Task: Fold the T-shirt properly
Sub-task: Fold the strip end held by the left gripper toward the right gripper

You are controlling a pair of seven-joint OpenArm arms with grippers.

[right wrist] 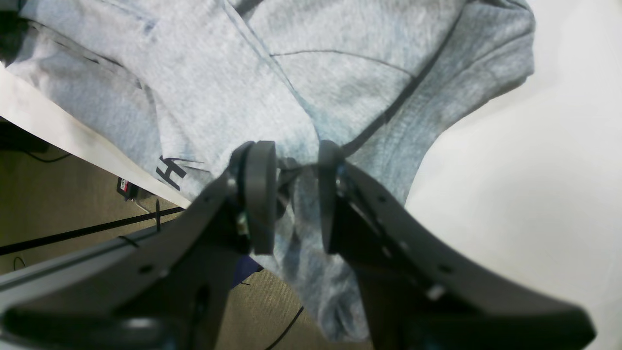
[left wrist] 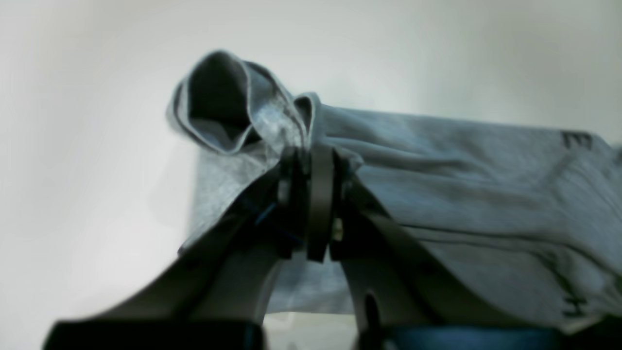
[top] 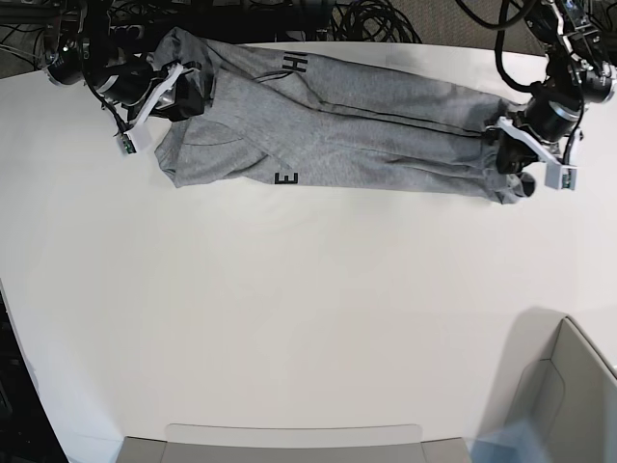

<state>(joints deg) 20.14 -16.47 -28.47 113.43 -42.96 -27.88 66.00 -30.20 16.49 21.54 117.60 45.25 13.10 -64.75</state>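
The light grey T-shirt [top: 366, 125] lies stretched into a long band across the far part of the white table [top: 289, 309], with black letters showing on it. At the band's right end in the base view, my left gripper [top: 509, 154] is shut on a bunched corner of the cloth [left wrist: 461, 184]; in the left wrist view that gripper [left wrist: 311, 160] has its pads pressed together on the fabric. My right gripper [top: 183, 92] is part open over the left end, holding nothing. In the right wrist view that gripper [right wrist: 296, 194] is above a fold of the T-shirt [right wrist: 243, 73] that hangs over the table's far edge.
Cables and dark floor lie beyond the table's far edge [right wrist: 73, 136]. A grey open box [top: 569, 386] stands at the near right corner. A flat grey tray [top: 289, 444] sits at the near edge.
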